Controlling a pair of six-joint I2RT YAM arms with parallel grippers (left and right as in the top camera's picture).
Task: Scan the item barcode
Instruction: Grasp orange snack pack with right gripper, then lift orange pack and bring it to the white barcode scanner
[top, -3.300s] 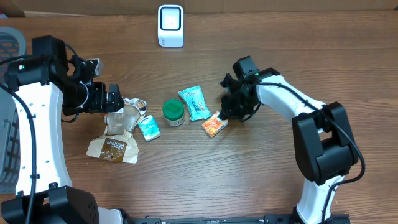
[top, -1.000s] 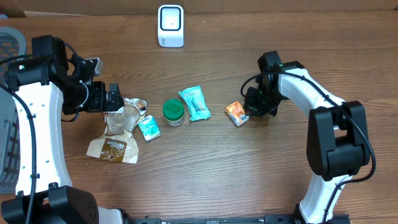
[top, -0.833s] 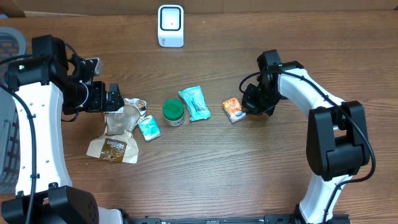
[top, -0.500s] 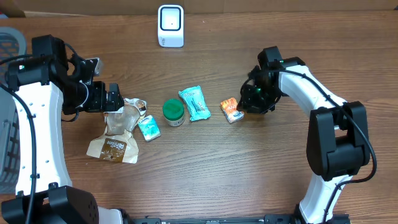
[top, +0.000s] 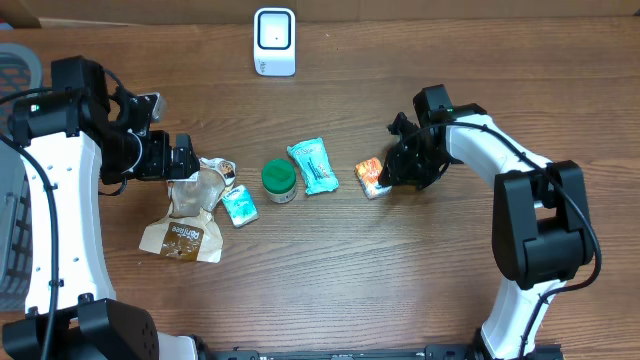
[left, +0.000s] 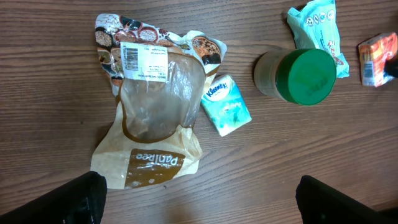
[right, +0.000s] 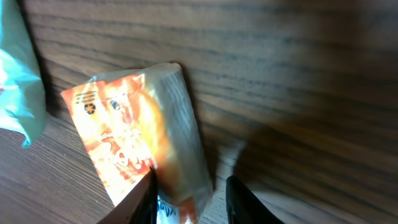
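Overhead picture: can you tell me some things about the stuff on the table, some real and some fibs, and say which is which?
1. The jar has a green lid. True.
2. The white scanner sits right beside the orange packet. False: the scanner stands alone at the far side, well apart from the packet.
3. The left pincer is holding the brown bag. False: it is wide open above the bag, which lies flat, and it holds nothing.
4. The Kleenex pack lies between the brown bag and the jar. True.
5. The right pincer is right at the orange packet. True.
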